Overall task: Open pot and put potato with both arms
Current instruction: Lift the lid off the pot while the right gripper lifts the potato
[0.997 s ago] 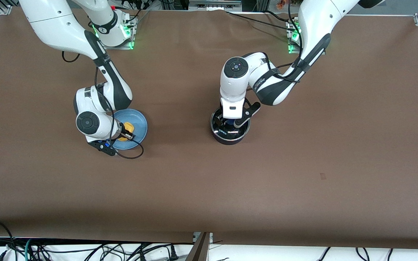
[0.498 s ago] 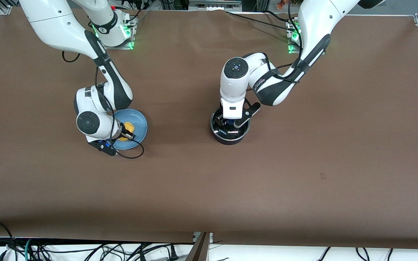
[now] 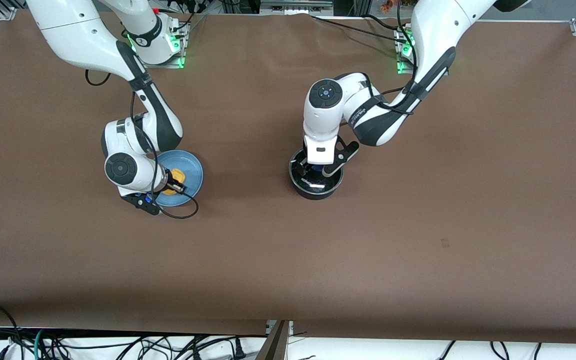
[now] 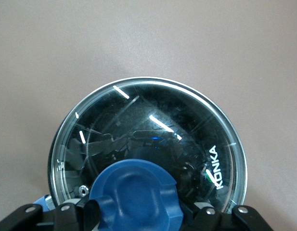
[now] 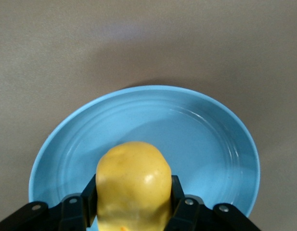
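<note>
Potato: yellow-orange lump, long axis running straight out from the right gripper. Its rounded end points away from the wrist, over the plate's middle. In the front view the potato sits over the light-blue plate; whether it touches the plate floor I cannot tell. The right gripper is clamped a little over half open on the potato, one finger on each flank. Nothing else is in the plate, whose ringed floor shows bare around the potato.

Pot: round black saucepan, upright on the brown bench, toward the left arm's end of the bench from the plate and well apart from it. The handle is hidden under the arm, so its direction cannot be told. The glass lid is on, seated flush on the rim, with "KONKA" lettering. The inside looks dark through the glass, with only reflections.

The blue knob is at the lid's centre. The left gripper is down on the lid with fingers close on either side of the knob; I cannot tell whether they press it yet. In the front view the left gripper is right over the pot.
</note>
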### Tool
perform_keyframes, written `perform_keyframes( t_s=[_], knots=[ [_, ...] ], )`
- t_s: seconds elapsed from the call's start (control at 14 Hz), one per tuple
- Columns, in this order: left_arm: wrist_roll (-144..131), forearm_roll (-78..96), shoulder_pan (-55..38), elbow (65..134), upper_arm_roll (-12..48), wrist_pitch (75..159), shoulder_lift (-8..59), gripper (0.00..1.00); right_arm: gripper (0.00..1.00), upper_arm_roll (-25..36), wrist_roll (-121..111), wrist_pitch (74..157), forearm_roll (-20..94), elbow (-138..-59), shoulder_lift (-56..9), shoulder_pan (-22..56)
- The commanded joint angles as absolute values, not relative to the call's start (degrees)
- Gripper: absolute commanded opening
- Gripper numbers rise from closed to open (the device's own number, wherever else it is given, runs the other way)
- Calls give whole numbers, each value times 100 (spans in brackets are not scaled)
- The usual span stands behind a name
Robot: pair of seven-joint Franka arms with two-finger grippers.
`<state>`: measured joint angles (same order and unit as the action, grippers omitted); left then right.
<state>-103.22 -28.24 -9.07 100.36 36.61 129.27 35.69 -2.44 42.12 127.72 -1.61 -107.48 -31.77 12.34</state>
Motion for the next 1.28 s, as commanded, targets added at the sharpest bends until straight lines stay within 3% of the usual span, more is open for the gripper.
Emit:
perform_keyframes(
  t_s=[0.0,0.5,1.07,1.21],
  knots=[
    [-10406,-3015,-879,10046,3674,12955,3560,47,29,-264,4236,12815,-105,-10855,-3006,1248],
    [-10249,-3015,-748,10002,3683,12903,3472,44,29,-316,4201,12762,-114,-10618,-2909,1266],
    [-9248,-2865,-63,9976,3797,12832,2936,44,29,-1159,4762,12770,-97,-9862,-2935,1336],
    [-8285,-2481,550,9967,4190,12657,2866,45,29,-1283,5279,12797,-97,-9625,-3040,1572]
  ],
)
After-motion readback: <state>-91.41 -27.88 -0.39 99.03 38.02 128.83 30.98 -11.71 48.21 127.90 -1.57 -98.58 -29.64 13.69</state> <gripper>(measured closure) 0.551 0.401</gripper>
